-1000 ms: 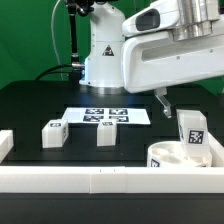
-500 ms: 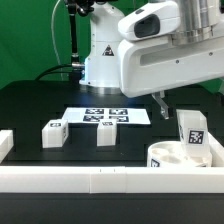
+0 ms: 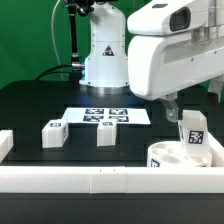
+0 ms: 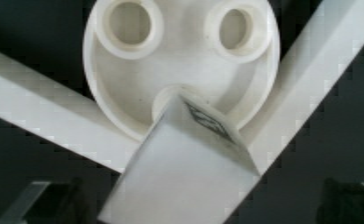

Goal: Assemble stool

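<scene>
black tabletop (image 3: 30,110) before a green backdrop, fenced by white border rails (image 3: 110,180), with the white arm filling the upper part of the exterior view. the end effector (image 3: 172,112) hangs with its jaws spread wide and nothing gripped. in the wrist view its dark fingertips (image 4: 33,197) are blurred shapes at either edge, and the gap between them is wider than the part below.

that part is a stool leg (image 3: 192,130), a white block with a black-and-white tag. it stands upright in the round seat (image 3: 170,158), just below the end effector and a little to the exterior view's right of it. the wrist view shows this leg (image 4: 188,150) rising from the seat (image 4: 179,70) directly beneath the end effector, with two open sockets (image 4: 129,22) on the far part of the disc. the seat lies in the corner where two rails meet.

two more legs lie loose on the tabletop, well apart from the end effector toward the exterior view's left: the nearer leg (image 3: 105,133) and the farther leg (image 3: 53,133). the marker board (image 3: 105,116) lies flat just behind them, lower than the end effector.
</scene>
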